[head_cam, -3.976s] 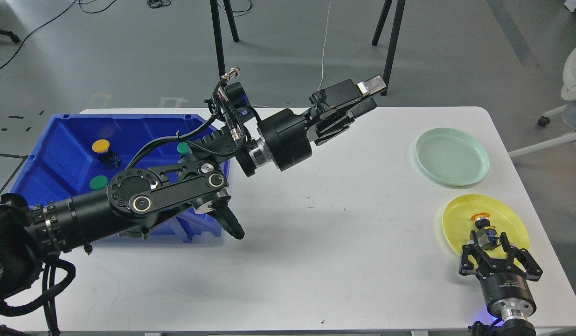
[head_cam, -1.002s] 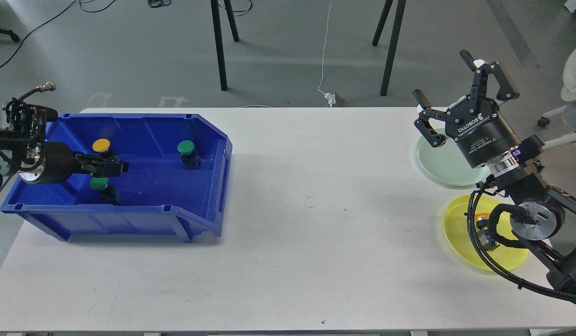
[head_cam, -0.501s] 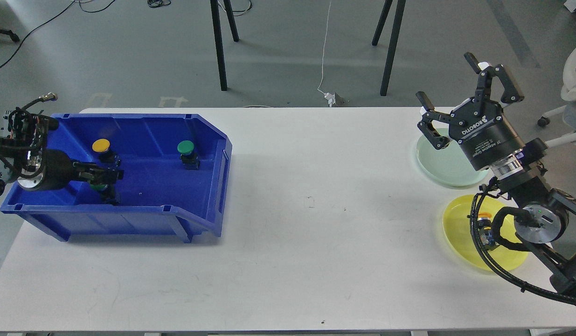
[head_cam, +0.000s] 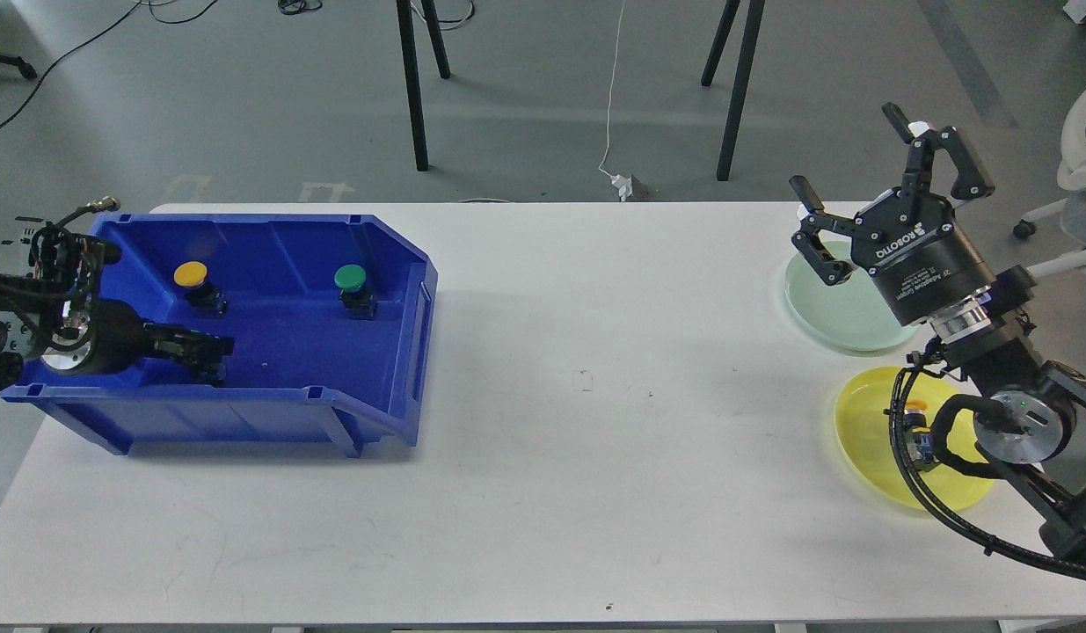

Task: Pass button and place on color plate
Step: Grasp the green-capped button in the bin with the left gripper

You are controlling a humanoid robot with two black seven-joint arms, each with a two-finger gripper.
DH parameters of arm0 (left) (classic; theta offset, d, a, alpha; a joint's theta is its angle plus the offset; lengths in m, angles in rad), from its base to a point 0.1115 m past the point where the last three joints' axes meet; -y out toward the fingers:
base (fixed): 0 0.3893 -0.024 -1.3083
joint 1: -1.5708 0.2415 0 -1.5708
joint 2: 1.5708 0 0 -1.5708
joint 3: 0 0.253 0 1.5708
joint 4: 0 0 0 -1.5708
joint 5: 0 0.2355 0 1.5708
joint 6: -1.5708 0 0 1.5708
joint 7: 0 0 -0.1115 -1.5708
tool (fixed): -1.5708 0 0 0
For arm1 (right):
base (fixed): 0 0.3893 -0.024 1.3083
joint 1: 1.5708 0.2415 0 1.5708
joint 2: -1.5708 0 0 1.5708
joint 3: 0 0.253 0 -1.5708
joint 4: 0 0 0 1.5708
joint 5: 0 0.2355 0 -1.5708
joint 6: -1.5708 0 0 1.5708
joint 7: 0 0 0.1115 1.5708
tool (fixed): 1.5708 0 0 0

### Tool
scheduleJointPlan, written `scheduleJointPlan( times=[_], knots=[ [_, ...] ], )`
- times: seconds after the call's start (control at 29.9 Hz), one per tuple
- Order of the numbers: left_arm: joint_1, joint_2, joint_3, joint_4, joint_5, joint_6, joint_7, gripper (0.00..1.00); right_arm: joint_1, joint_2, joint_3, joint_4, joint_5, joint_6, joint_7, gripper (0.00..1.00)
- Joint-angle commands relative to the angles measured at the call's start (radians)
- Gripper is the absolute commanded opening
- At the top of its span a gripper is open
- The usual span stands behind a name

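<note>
The left gripper [head_cam: 210,350] was reached down into the blue bin [head_cam: 393,264]; its grip could not be told. The right gripper [head_cam: 885,163] was spread empty above the pale green plate [head_cam: 815,308], beside the yellow plate [head_cam: 863,431].

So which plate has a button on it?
The yellow plate, nearer the robot, holds an orange-topped button. The pale green plate behind it shows no button.

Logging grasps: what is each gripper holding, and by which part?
Right gripper: open, holding nothing. Left gripper: low in the blue bin; a hold cannot be told.
</note>
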Motion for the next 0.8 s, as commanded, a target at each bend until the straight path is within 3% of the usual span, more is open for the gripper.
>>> scheduleJointPlan(
  times=[0.0, 0.1, 0.3, 0.77],
  knots=[
    [0.007, 0.0, 0.0, 0.001, 0.0, -0.002, 0.0, 0.72, 0.0, 0.0, 0.002, 0.0, 0.0, 0.0, 0.0, 0.99],
    [0.007, 0.0, 0.002, 0.001, 0.0, -0.015, 0.0, 0.66, 0.0, 0.0, 0.002, 0.0, 0.0, 0.0, 0.0, 0.99],
    [0.006, 0.0, 0.002, 0.002, 0.0, -0.032, 0.0, 0.65, -0.002, 0.0, 0.0, 0.0, 0.0, 0.0, 0.0, 0.99],
    [0.004, -0.002, 0.0, 0.002, 0.0, -0.028, 0.0, 0.41, -0.006, 0.0, 0.003, 0.0, 0.0, 0.0, 0.0, 0.99]
  ],
)
